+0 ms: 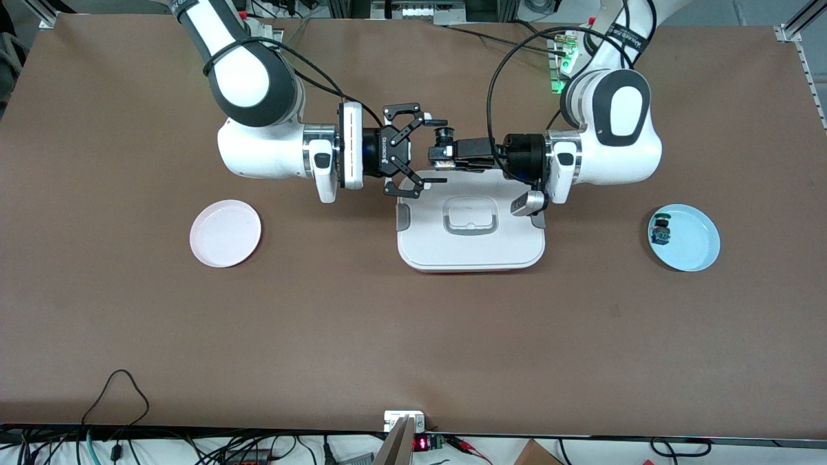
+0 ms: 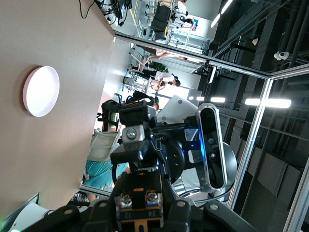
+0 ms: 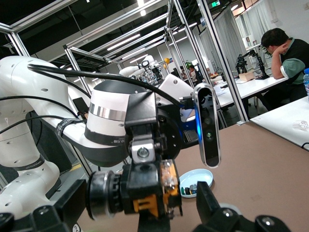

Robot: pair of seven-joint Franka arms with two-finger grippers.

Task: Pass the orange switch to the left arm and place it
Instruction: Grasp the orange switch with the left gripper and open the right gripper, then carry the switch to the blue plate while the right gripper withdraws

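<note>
**A:** Where do my two arms sit right now?

**B:** From my console I see both forearms laid out level and pointing at each other over the middle of the bench, above the box (image 1: 471, 226) edge that lies toward the robots' bases. The right arm comes in from its base corner, elbow bent, wrist turned flat; the left arm mirrors it from the other base corner.

**A:** And the orange switch?

**B:** The orange switch (image 1: 443, 150) is up in the air, clamped in the left gripper (image 1: 440, 155), whose fingers are closed on its body. In the right wrist view I see it close up, the orange switch (image 3: 145, 191) showing its black barrel and orange-yellow block under the left gripper (image 3: 143, 164).

**A:** Is the right gripper on it?

**B:** No, I read the right gripper (image 1: 434, 151) as spread wide, one fingertip either side of the switch, not touching it.

**A:** What else is on the bench?

**B:** A pink plate (image 1: 225, 233) toward the right arm's end, and a blue plate (image 1: 694, 242) toward the left arm's end with a small green-capped part (image 1: 661, 230) lying in it. The left wrist view also shows the pink plate (image 2: 41, 91)
</note>
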